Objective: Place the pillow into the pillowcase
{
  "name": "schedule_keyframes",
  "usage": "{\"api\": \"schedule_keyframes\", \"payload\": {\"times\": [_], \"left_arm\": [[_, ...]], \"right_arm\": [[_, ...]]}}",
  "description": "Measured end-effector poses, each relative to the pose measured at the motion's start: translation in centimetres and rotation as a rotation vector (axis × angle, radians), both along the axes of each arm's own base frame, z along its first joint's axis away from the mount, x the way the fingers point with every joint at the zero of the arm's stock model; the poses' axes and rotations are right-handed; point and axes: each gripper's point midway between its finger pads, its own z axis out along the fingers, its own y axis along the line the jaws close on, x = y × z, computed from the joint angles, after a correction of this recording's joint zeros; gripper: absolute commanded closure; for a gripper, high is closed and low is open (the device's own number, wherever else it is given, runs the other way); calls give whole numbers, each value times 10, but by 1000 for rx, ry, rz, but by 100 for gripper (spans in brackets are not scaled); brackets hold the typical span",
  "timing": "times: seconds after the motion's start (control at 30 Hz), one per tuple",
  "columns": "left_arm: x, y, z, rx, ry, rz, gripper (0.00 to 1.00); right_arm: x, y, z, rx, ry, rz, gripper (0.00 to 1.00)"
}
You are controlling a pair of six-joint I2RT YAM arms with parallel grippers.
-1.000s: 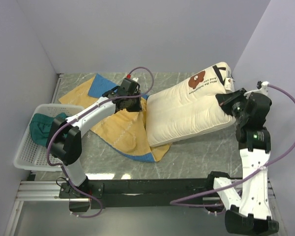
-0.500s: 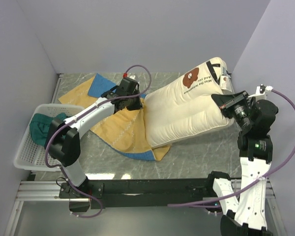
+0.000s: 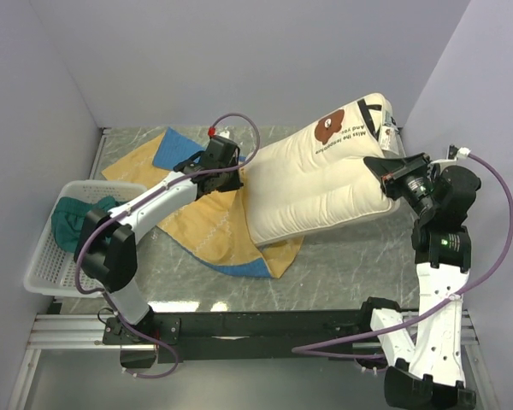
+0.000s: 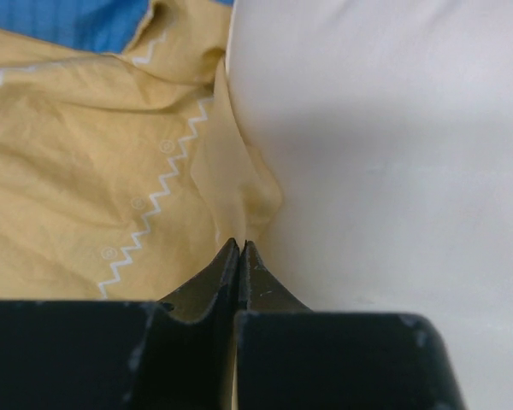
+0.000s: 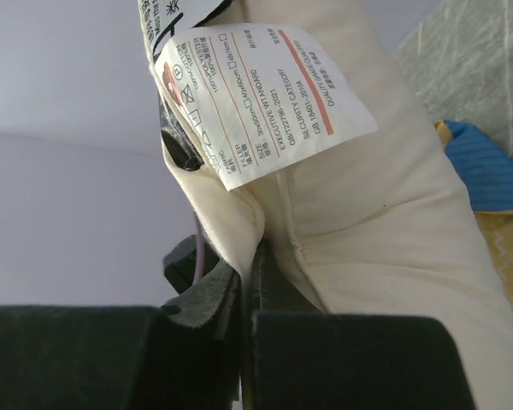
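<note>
The pillow (image 3: 316,184) is matt cream cloth, smooth and plump, with its stitched seam edge pinched in the right gripper's (image 5: 248,260) jaws. Just above those jaws hangs its tag (image 5: 256,102), a thin white printed label, slightly creased. The pillowcase (image 4: 111,171) is thin, crumpled matt cloth, with a fold caught in the left gripper's (image 4: 239,246) jaws; it is yellow with white zigzag print left of them and blue beyond. Both grippers are matt black plastic, speckled with scuffs. The table (image 3: 350,265) is smooth and marble-patterned.

1 pillow (image 3: 316,184), 1 pillowcase (image 3: 212,232), 1 basket (image 3: 47,266)
</note>
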Motion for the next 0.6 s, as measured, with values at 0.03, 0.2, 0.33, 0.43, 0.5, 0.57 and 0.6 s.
{"api": "schedule_keyframes", "payload": {"times": [0.03, 0.2, 0.33, 0.43, 0.5, 0.57, 0.6], "left_arm": [[1, 2, 2, 4, -8, 8, 93], [8, 16, 17, 13, -71, 73, 93], [11, 32, 8, 21, -82, 134, 95], [13, 41, -9, 30, -59, 158, 95], [15, 45, -18, 34, -50, 168, 96], [14, 46, -26, 32, -39, 171, 96], [13, 45, -29, 29, -35, 172, 96]], "right_arm": [[-2, 0, -3, -6, 5, 1, 100], [-22, -1, -29, -48, 58, 8, 100], [-30, -8, -65, -127, 124, -15, 100], [-27, -22, -101, -213, 193, -61, 97], [-21, -37, -137, -277, 276, -104, 85], [-16, -55, -185, -336, 394, -151, 70], [-16, -61, -202, -350, 439, -168, 62]]}}
